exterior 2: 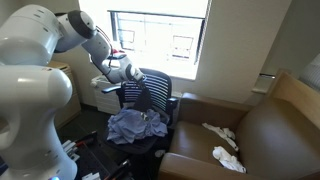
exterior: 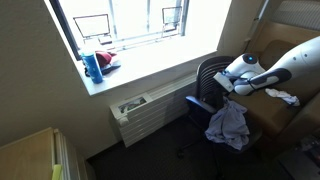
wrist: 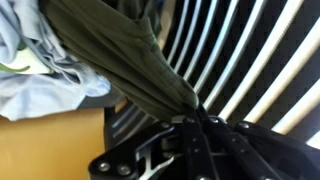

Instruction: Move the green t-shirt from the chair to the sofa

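Note:
The green t-shirt (wrist: 120, 50) is dark olive. In the wrist view it runs from the top left down into my gripper (wrist: 192, 118), which is shut on a pinch of it. In an exterior view the shirt (exterior 2: 145, 98) hangs from the gripper (exterior 2: 137, 84) in front of the black office chair's backrest (exterior 2: 160, 90), above the seat. The gripper also shows in an exterior view (exterior: 233, 87) over the chair (exterior: 205, 75). The brown sofa (exterior 2: 270, 135) stands beside the chair.
A pile of blue-grey clothes (exterior 2: 130, 125) lies on the chair seat; it also shows in the other exterior view (exterior: 228, 124) and the wrist view (wrist: 40, 70). White cloths (exterior 2: 222, 135) lie on the sofa. A window sill with items (exterior: 98, 65) and a radiator (exterior: 145, 108) are behind the chair.

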{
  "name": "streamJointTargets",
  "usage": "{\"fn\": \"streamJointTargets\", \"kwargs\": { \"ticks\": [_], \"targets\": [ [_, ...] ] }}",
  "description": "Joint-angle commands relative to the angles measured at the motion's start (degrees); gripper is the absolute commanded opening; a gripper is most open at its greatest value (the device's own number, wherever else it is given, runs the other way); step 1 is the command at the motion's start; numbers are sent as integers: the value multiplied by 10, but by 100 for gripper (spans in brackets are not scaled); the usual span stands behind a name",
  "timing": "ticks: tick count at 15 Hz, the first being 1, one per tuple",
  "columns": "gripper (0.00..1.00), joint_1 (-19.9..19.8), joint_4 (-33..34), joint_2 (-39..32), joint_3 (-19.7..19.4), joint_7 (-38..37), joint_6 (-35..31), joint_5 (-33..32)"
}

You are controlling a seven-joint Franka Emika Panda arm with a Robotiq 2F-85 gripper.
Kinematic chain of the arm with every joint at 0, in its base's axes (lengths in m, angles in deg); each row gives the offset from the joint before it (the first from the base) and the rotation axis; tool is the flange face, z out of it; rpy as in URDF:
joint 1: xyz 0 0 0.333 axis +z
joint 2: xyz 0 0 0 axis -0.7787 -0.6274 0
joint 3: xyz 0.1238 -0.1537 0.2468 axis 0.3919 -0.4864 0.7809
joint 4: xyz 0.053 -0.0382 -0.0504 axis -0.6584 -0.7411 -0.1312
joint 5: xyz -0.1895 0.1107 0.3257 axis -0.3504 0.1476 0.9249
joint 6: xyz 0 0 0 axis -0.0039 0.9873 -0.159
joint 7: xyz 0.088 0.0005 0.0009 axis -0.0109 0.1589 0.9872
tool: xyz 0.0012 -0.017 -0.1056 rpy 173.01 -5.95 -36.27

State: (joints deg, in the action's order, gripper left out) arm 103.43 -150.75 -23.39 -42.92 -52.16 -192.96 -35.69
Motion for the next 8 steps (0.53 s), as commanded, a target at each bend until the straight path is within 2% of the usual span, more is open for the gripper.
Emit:
{"fn": "streamJointTargets", "kwargs": {
  "ticks": [1,2,3,7,8],
  "targets": [
    [1,131,-101,58,-155,-65,-32,-7],
    [1,173,-119,64,-204,-91,-31,4],
    [1,197,-141,86,-229,-113,-22,21],
    [1,366,-249,86,-421,-208,-13,51],
    [1,405,-288,91,-448,-211,1,52]
  ]
}}
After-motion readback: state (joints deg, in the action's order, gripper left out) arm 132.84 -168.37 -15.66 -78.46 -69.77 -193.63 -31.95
